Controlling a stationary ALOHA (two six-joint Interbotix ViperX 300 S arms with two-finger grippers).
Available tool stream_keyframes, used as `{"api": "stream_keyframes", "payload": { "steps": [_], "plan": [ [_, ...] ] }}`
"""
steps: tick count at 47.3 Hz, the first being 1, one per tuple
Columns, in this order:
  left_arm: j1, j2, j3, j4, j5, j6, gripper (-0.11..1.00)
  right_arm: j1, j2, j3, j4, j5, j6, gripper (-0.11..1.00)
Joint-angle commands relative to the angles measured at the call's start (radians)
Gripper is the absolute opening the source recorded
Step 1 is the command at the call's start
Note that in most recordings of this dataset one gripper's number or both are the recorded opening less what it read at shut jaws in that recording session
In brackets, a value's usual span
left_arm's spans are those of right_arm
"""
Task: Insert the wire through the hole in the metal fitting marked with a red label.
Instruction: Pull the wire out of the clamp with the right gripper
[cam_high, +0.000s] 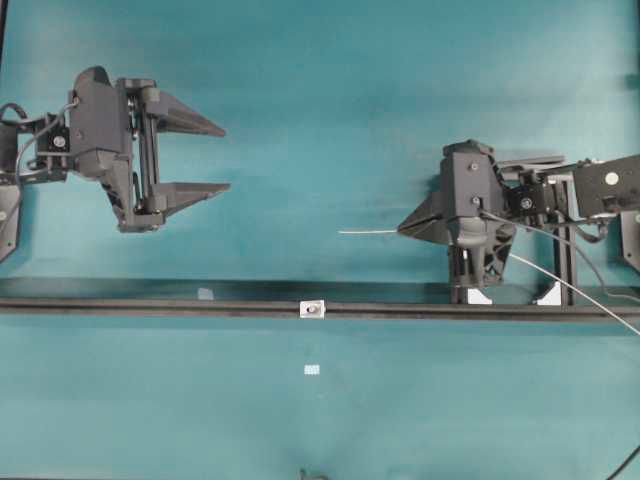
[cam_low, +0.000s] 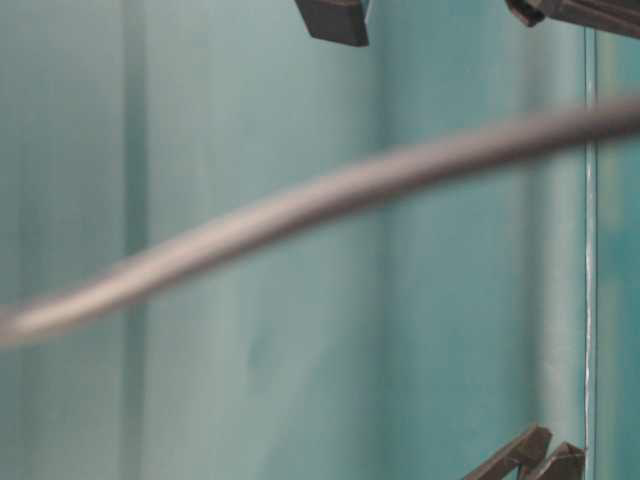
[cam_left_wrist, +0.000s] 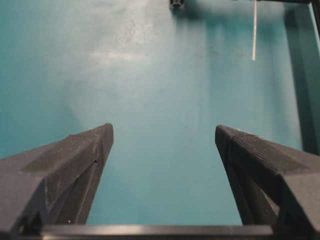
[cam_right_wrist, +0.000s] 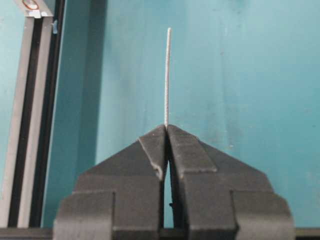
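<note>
The thin silvery wire (cam_high: 368, 231) sticks out leftward from my right gripper (cam_high: 400, 229), which is shut on it. In the right wrist view the wire (cam_right_wrist: 167, 75) rises straight out of the closed right gripper (cam_right_wrist: 166, 127). The small whitish metal fitting (cam_high: 313, 309) sits on the black rail, below and left of the wire's tip, with its dark hole (cam_high: 313, 310) at the centre. Its red-marked corner (cam_right_wrist: 31, 5) shows at the top left of the right wrist view. My left gripper (cam_high: 225, 158) hovers at the far left, open and empty (cam_left_wrist: 164, 131), and the wire's end (cam_left_wrist: 254, 30) is far ahead of it.
The long black rail (cam_high: 150, 306) runs across the table. A white clamp with a black frame (cam_high: 478, 294) stands under the right arm. Pale tape squares (cam_high: 311, 370) (cam_high: 205, 293) lie flat near the rail. A blurred grey strand (cam_low: 300, 205) crosses the table-level view.
</note>
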Motion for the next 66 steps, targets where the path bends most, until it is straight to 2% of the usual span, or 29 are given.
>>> {"api": "stream_keyframes", "payload": {
  "steps": [1, 16, 34, 42, 54, 66],
  "plan": [
    [0.003, -0.009, -0.017, 0.002, -0.006, -0.002, 0.81, -0.014, -0.037, -0.023, -0.015, 0.006, 0.002, -0.01],
    [0.003, -0.014, -0.020, 0.002, -0.005, -0.003, 0.81, -0.021, -0.101, -0.023, -0.049, 0.060, 0.002, -0.01],
    [0.009, -0.014, -0.055, -0.011, -0.008, -0.009, 0.81, -0.032, -0.143, -0.014, -0.046, 0.029, 0.011, -0.01],
    [0.003, -0.003, -0.064, -0.015, -0.017, -0.032, 0.78, -0.029, -0.141, -0.005, 0.002, -0.035, 0.011, -0.01],
    [-0.064, -0.011, -0.063, -0.020, -0.017, -0.037, 0.78, 0.017, -0.140, 0.018, 0.074, -0.091, 0.011, -0.01],
    [-0.126, -0.014, -0.066, -0.021, -0.003, -0.037, 0.78, 0.072, -0.140, 0.014, 0.109, -0.092, 0.011, -0.01]
  ]
}}
